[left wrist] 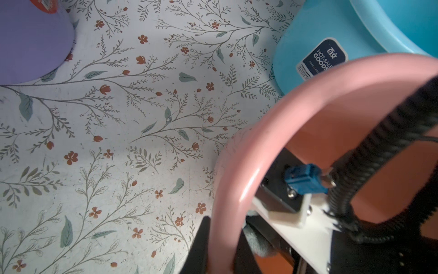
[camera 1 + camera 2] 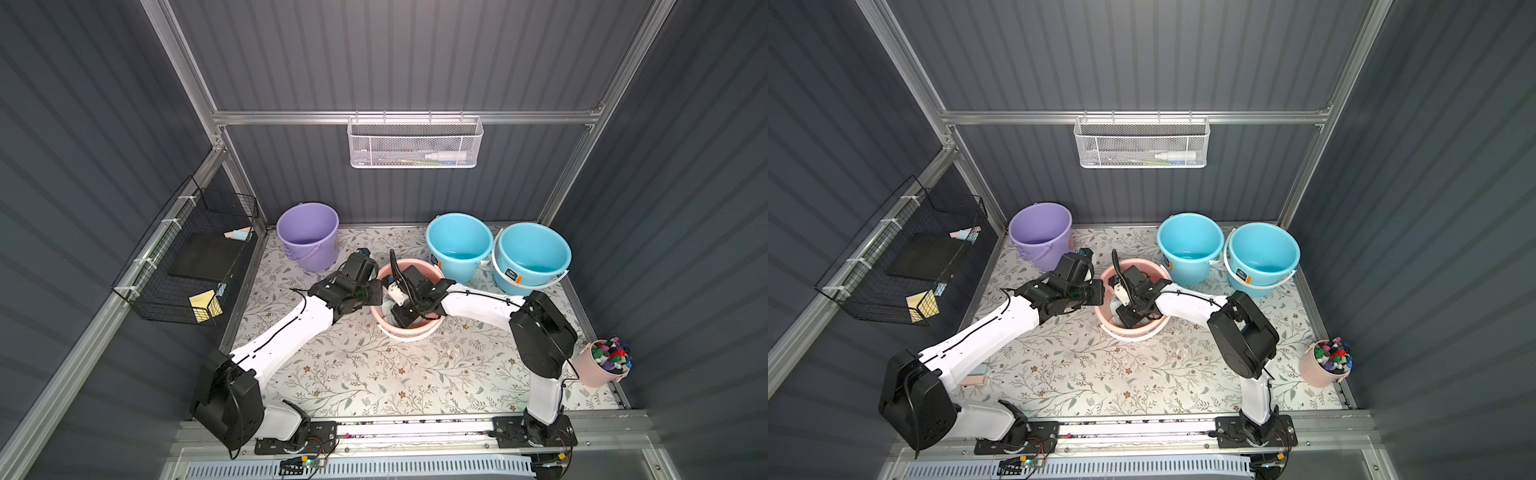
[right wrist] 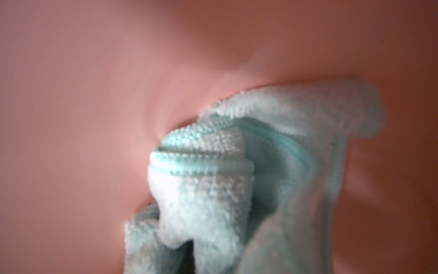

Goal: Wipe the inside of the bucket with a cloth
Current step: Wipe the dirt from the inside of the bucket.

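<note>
The left gripper [image 1: 221,249] is clamping the round pink plastic bucket [image 1: 237,178] at its rim. The right gripper [image 2: 401,313], clenching the rumpled aqua terry cloth [image 3: 213,189], is likely wiping the inside wall of the bucket.

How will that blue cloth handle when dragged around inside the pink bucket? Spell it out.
The cloth is probably floppy: it sits bunched in soft folds. Its looped terry pile likely drags rather than slides on the smooth pink bucket wall. It seems light, since it crumples freely.

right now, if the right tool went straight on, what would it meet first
The cloth bunched ahead of it, pressed on the inside of the pink bucket, likely next; depth is blurred.
</note>
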